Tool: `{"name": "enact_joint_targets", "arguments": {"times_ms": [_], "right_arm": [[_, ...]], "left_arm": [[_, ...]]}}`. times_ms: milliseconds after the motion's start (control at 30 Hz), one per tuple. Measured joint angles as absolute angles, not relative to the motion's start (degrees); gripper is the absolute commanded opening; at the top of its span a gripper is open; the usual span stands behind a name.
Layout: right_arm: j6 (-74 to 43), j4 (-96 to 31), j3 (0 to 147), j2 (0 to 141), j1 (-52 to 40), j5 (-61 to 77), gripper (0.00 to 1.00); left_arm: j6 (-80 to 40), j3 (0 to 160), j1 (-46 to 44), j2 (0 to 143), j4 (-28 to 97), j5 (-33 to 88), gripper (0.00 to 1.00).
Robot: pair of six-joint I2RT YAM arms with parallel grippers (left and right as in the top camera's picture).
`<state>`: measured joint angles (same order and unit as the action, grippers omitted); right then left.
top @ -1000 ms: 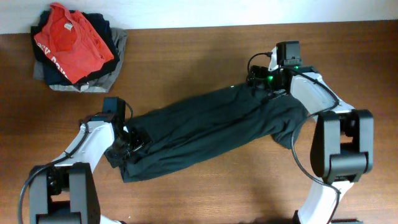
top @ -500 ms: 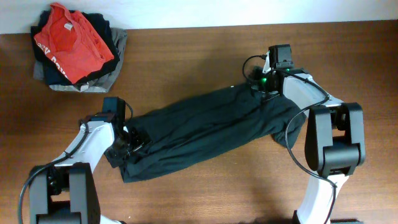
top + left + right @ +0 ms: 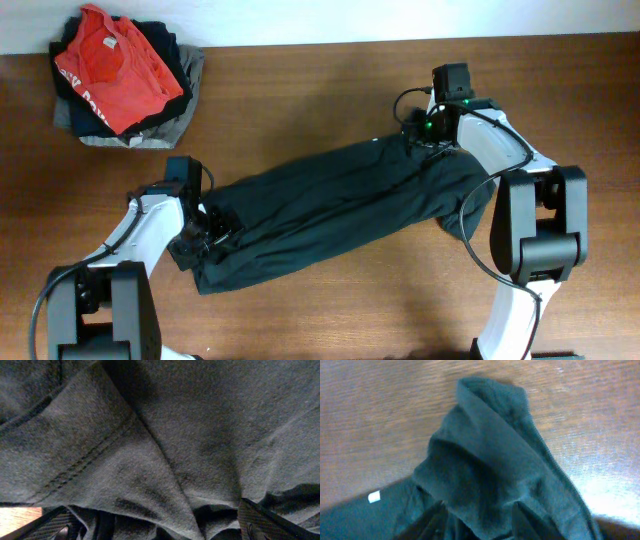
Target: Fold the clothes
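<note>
Clothes (image 3: 330, 215), one dark charcoal garment, lie slantwise across the table (image 3: 300, 90). At far left, one red T-shirt (image 3: 112, 68) tops one pile (image 3: 110, 137). The left gripper (image 3: 208, 230) is spread wide over the garment's lower end. The right gripper (image 3: 425, 140), half closed, straddles a raised fold; whether it grips cannot be told.

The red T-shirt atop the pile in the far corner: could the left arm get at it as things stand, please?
Probably yes: the left gripper stands open at the dark garment's end, and only bare table lies between it and the red T-shirt, though that is a stretch.
</note>
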<state>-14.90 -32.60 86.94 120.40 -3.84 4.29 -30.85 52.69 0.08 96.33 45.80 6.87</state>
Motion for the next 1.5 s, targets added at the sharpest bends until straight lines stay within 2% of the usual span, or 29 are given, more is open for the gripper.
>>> {"name": "enact_joint_targets", "arguments": {"times_ms": [200, 300, 333, 467, 533, 567, 867, 1233, 1500], "right_arm": [[-10.28, -34.06, 87.22, 120.77, -4.73, 4.05, 0.53], [-9.63, -34.06, 87.22, 121.67, -5.56, 3.44, 0.49], [-9.41, -34.06, 87.22, 122.04, -5.82, 3.16, 0.46], [-8.88, -34.13, 87.24, 123.37, -6.76, 0.05, 0.21], [-9.89, -34.30, 87.33, 123.39, -6.90, -1.58, 0.05], [-10.28, -34.30, 87.33, 123.39, -6.94, -2.31, 0.04], [-12.16, -42.06, 93.91, 124.11, -6.98, -3.66, 0.04], [-13.34, -62.81, 124.31, 123.92, -7.07, -6.50, 0.04], [-13.47, -66.57, 130.04, 123.59, -7.07, -8.16, 0.04]], "left_arm": [[-30.85, 52.69, 0.08, 96.33, 45.78, 6.85, 0.99], [-30.85, 52.69, 0.08, 96.33, 45.78, 6.87, 0.99], [-30.85, 52.69, 0.08, 96.33, 45.80, 6.87, 0.99], [-30.85, 52.69, 0.08, 96.33, 45.78, 6.85, 0.99], [-30.85, 52.69, 0.08, 96.33, 45.80, 6.87, 0.99], [-30.85, 52.69, 0.08, 96.33, 45.78, 6.87, 0.99], [-29.71, 52.69, 0.08, 96.33, 45.80, 7.86, 0.98], [-24.67, 52.82, 0.08, 96.33, 46.50, 11.70, 0.99], [-21.39, 53.19, 0.03, 96.33, 47.44, 15.62, 0.99]]}}
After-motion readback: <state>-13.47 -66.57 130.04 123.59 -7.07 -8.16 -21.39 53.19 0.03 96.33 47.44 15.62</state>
